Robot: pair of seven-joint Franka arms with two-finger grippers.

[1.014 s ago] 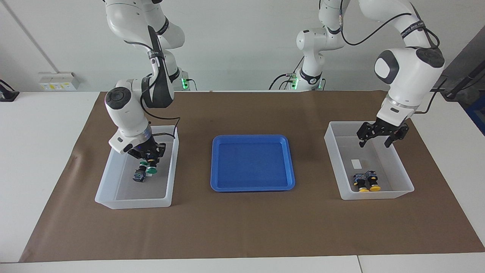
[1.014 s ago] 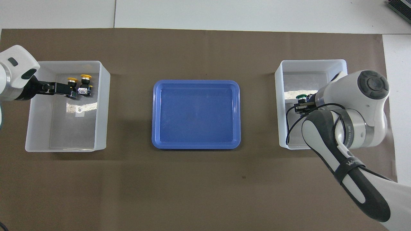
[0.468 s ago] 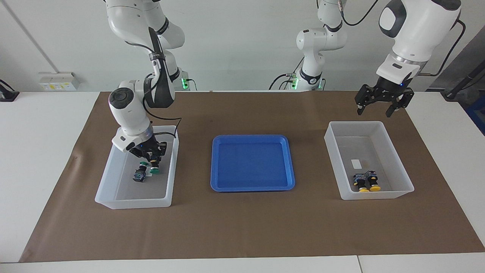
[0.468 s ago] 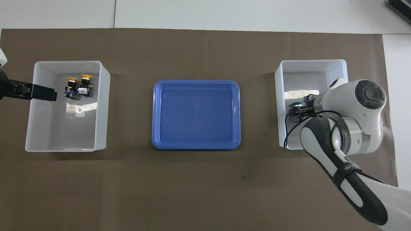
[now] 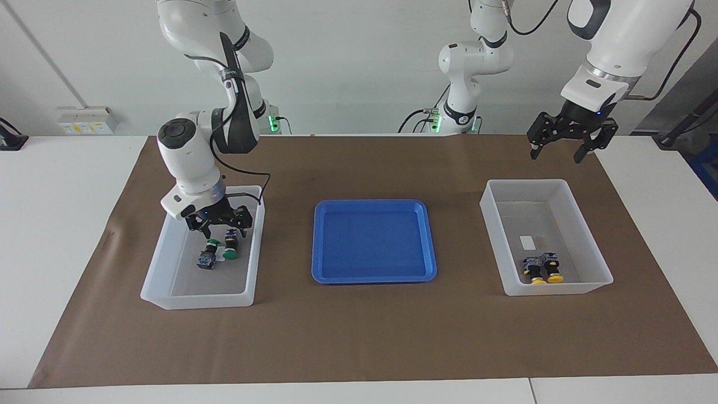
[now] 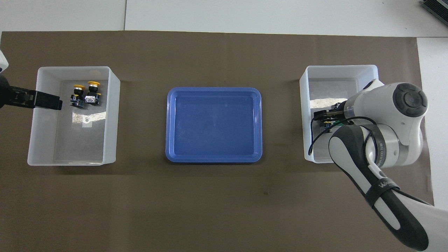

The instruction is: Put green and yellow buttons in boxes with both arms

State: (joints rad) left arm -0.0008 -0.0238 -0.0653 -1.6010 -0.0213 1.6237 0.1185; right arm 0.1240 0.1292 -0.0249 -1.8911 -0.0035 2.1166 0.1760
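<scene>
Two green buttons [image 5: 219,251] lie side by side in the box [image 5: 196,301] toward the right arm's end. My right gripper [image 5: 220,223] hangs open just above them, empty. In the overhead view the right arm covers the green buttons, and the right gripper [image 6: 323,118] shows over that box [image 6: 337,68]. Two yellow buttons [image 5: 543,269] [image 6: 85,94] lie in the other box [image 5: 555,290] [image 6: 70,161]. My left gripper [image 5: 566,145] [image 6: 52,101] is open, empty and raised high over that box's end toward the robots.
A shallow blue tray [image 5: 373,278] [image 6: 213,160] lies on the brown mat between the two boxes. The white bases of my two arms, with green lights [image 5: 465,73], stand at the robots' end of the table.
My right gripper has opened, let go of a green button in its box and lifted slightly. My left gripper has risen out of the yellow buttons' box.
</scene>
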